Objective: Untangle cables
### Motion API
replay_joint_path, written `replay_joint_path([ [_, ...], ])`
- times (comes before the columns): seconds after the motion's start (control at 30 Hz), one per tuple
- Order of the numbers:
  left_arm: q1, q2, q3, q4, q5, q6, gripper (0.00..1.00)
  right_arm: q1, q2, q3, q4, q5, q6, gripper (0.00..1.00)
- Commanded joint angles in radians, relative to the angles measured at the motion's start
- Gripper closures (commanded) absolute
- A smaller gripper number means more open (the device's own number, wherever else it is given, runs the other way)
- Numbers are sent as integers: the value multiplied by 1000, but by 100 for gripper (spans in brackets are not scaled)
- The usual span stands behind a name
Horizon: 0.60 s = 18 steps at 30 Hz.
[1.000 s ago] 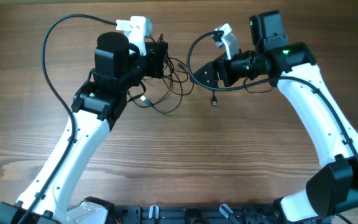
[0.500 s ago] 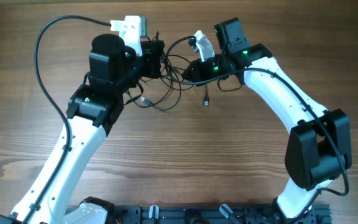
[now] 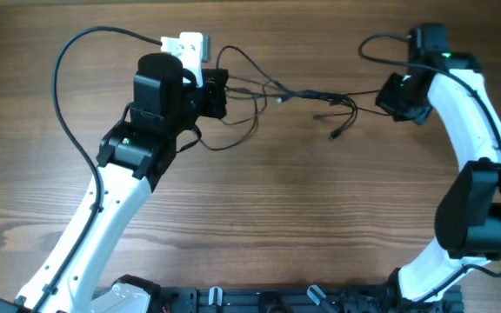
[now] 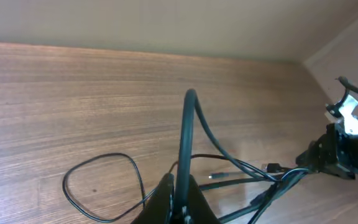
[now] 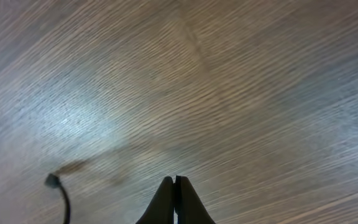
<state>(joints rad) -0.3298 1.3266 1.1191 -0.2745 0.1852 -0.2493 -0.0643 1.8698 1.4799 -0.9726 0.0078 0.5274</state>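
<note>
Left fingers (image 4: 178, 200): Shut tight on one black cable. It comes up out of the tips and bends over to the right.
Right fingers (image 5: 175, 198): Pressed together. Their own camera shows no cord in the tips. From above, the cables run right into them, so I think they pinch one.
Cables (image 3: 307, 92): They are stretched in a line between your two arms, over the far part of the desk (image 3: 259, 226).
Knot (image 3: 278, 88): Nearer your left arm, a few cords cross and bunch up. I cannot tell how tight it is.
Loop (image 4: 98, 186): One loose loop lies flat on the desk, just beside the left fingers.
Plug (image 3: 333, 135): One end with a small plug hangs free, nearer your right arm.
Done: The cables are pulled out long, not in a ball. That looks like a good start.
Left to do: No cable lies all by itself. The cords near the knot must come apart, one at a time. I think you are less than halfway.
Watch out: Both ends are held, so a hard pull could make the knot tighter.
</note>
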Motion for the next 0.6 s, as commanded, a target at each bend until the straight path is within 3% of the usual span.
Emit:
replay_joint_path([
  [0.0, 110, -97, 13, -25, -153, 14, 96, -113, -9, -3, -3, 175, 1, 96],
  [0.27, 151, -109, 13, -151, -173, 5, 96, -111, -9, -3, 11, 55, -29, 96],
  [0.4, 196, -117, 13, -180, -259, 2, 96, -113, -9, -3, 14, 180, -4, 96],
  [0.57, 339, -119, 13, -182, -258, 2, 95, -118, -8, -3, 37, 247, 15, 96],
])
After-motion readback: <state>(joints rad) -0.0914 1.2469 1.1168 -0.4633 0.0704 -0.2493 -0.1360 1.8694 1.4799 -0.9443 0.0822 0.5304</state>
